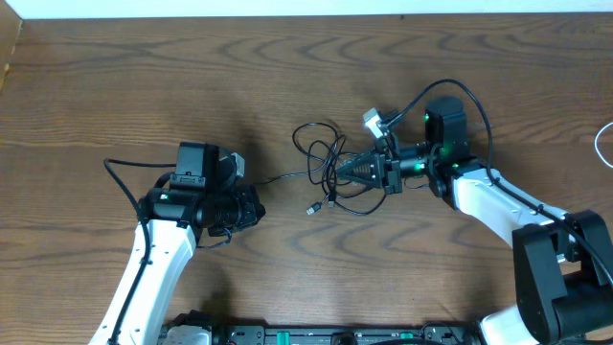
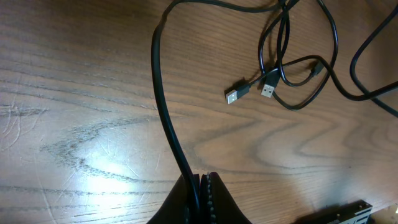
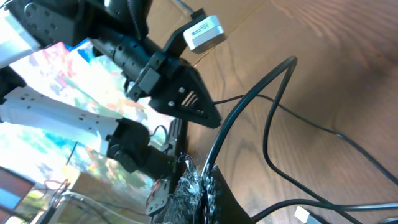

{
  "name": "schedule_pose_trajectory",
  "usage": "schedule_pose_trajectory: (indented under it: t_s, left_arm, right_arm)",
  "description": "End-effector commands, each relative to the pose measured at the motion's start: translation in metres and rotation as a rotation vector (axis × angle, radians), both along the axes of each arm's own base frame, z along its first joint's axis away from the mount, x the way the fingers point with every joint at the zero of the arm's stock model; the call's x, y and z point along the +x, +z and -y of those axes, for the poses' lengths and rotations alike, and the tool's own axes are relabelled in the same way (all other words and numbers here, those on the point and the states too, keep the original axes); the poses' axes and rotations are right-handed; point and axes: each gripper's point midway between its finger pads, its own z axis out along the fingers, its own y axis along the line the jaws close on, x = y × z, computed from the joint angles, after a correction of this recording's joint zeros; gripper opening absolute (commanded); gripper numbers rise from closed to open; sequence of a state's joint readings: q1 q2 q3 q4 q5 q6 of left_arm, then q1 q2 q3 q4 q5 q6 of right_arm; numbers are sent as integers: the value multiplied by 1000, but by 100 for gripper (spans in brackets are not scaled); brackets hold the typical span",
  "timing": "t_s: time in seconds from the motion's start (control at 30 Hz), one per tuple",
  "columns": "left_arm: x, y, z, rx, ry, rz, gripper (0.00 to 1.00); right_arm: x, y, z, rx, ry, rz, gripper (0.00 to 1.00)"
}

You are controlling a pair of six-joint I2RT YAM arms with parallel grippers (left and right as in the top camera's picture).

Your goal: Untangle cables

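Black and thin, one strand of the cables [image 1: 329, 178] is pinched in the left gripper [image 2: 201, 186], jaws closed tight on it. It runs right across the wooden table [image 1: 115, 86] to the tangle near mid-table, where two USB plugs [image 2: 232, 96] lie loose. The right gripper [image 3: 202, 183], jaws likewise closed, clamps another black strand among the loops. Pulling apart looks like the step in hand. Next, I'd guess, the left gripper opens and the right moves in towards it, minding the crossed loops and the USB plugs, which may snag.

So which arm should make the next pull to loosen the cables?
Probably right: the left fingers pinch a black cable running out of the tangle, but should open next. The right fingers grip at the tangle itself, better for the next pull.
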State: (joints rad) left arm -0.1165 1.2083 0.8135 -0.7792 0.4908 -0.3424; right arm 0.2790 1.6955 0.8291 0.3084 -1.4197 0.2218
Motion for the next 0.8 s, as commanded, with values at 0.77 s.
schedule_pose_trajectory:
  t_s: [0.77]
  left_arm:
    - [3,0,-5,32,4,12,42]
  right_arm:
    - [-62,-112,-34,-572,-84,-271,1]
